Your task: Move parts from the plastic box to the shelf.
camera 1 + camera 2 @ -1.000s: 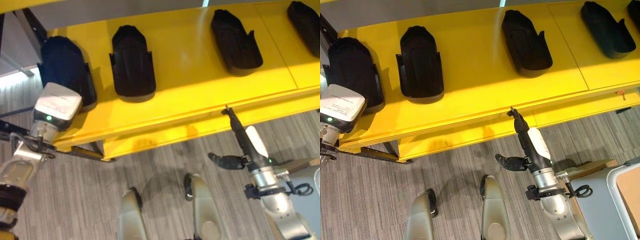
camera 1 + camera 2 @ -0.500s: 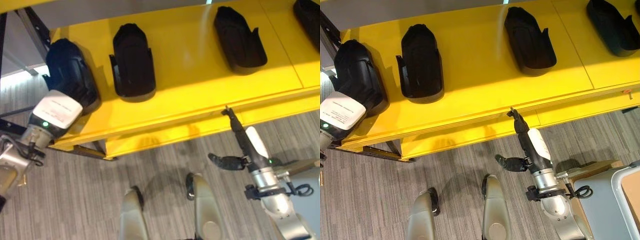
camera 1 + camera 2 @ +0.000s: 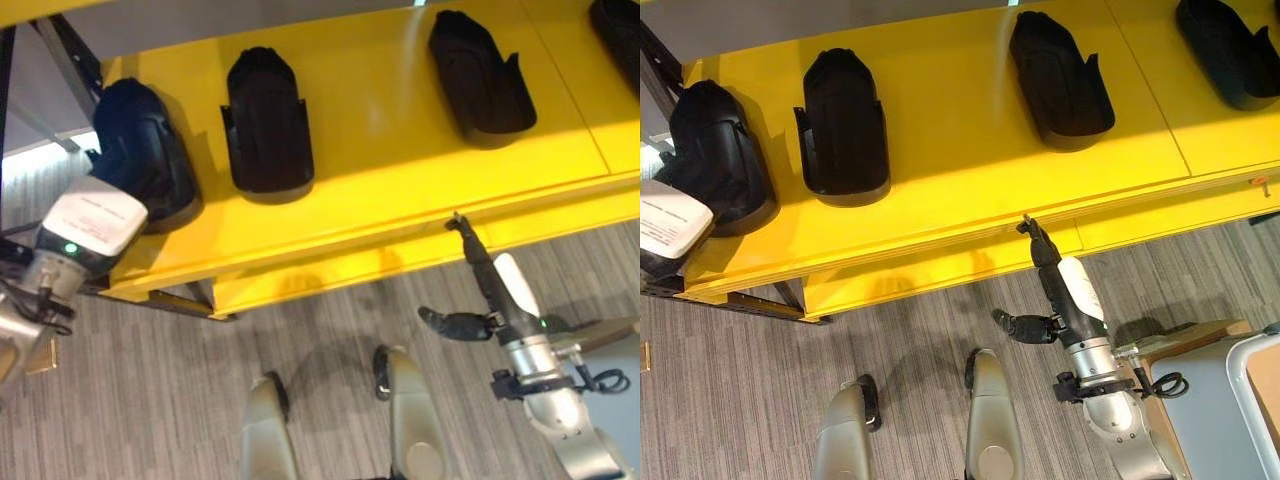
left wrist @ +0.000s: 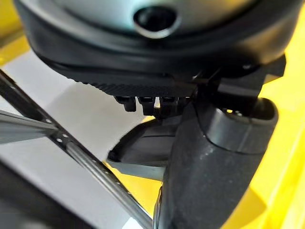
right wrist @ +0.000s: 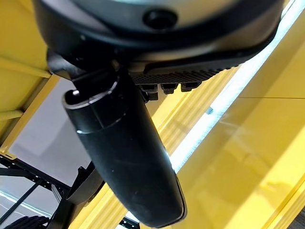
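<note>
Shelf: one yellow shelf (image 3: 940, 110) runs across the top of both eye views, grey striped floor (image 3: 920, 330) below its front edge.
Parts, count: four black moulded parts sit on the shelf in the right eye view, well apart in a row.
Part one: the leftmost part (image 3: 715, 155) sits at the shelf's left end, right by the corner.
Part two: the second part (image 3: 843, 122) lies just right of it, open side up.
Part three: the third part (image 3: 1060, 65) lies past the shelf's middle.
Part four: the fourth part (image 3: 1230, 50) is cut off by the picture's right edge.
Left hand, pose: the left hand (image 4: 214, 157) shows in its own wrist view beside a dark moulded edge, yellow shelf surface behind; the grey wrist block (image 3: 90, 225) sits at the shelf's front left corner, just below the leftmost part.
Left hand, state: fingers show as short dark stubs under the palm, and I can't tell whether they clasp anything or hang loose.
Right hand, pose: the right hand (image 3: 1040, 300) is below the shelf's front edge, fingers straight and pointing up so the tips meet the edge, thumb out to the side over the floor.
Right hand, state: relaxed, carrying nothing.
Hard to make out: a pale box corner (image 3: 1255, 370) at the lower right is cut off; its contents can't be seen.
</note>
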{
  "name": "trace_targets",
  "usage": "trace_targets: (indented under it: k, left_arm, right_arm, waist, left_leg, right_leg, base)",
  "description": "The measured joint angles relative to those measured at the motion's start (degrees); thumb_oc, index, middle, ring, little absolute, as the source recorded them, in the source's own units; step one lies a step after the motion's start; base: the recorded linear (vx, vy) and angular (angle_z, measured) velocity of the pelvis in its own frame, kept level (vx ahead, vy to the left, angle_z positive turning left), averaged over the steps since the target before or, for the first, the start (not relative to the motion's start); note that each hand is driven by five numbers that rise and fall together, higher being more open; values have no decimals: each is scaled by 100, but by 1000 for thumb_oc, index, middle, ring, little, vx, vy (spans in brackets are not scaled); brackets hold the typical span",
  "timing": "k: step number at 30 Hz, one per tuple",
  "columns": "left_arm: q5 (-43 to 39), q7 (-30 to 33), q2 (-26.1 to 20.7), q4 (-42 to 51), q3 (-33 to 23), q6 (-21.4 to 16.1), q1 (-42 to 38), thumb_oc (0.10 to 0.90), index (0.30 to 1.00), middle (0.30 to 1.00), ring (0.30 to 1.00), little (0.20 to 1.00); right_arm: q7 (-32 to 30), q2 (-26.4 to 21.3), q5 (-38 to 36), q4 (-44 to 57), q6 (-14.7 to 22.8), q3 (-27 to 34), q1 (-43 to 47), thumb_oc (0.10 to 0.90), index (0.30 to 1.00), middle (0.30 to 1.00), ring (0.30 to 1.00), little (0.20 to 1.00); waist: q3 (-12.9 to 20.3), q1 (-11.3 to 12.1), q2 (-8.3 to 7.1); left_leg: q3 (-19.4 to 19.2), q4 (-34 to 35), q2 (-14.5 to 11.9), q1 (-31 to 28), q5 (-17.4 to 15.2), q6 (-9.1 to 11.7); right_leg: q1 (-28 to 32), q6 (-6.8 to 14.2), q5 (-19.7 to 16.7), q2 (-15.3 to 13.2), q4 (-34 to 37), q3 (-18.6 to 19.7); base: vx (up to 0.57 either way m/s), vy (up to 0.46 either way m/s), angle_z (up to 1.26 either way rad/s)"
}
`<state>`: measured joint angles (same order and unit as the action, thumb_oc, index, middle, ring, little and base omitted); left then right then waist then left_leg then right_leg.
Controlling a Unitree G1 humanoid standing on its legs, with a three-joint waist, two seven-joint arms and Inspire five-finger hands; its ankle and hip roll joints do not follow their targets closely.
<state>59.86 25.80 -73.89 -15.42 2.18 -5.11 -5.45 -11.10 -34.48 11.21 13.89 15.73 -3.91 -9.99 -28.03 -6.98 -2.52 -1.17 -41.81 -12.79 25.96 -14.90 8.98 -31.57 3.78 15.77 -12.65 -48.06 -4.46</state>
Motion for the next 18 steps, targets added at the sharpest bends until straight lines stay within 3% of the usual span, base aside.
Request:
trace_targets:
  k: [10,15,18]
  left_arm:
    - [-104,291,0,467,-1282,18,893,900,1000,1000,1000,1000]
    - [-121,371,23,521,-1423,29,985,900,1000,1000,1000,1000]
    - [-676,491,1115,1204,-2000,228,1001,900,1000,1000,1000,1000]
  right_arm:
    - [-8,3,3,1,34,30,-14,900,1000,1000,1000,1000]
    - [-11,6,3,6,37,30,-21,900,1000,1000,1000,1000]
    - [-11,45,2,19,38,32,-100,900,1000,1000,1000,1000]
  waist:
    - [-39,107,70]
    - [-39,112,71]
    - [-38,107,69]
  left_leg:
    - [8,-3,0,-12,-7,10]
    - [14,-16,1,-20,-14,21]
    - [3,-16,1,-55,-17,21]
  right_leg:
    - [10,2,11,-1,-24,2]
    - [15,-1,27,-3,-46,2]
    - [38,6,23,-1,-56,9]
  base:
    - [0,0,0]
    - [0,0,0]
    - [0,0,0]
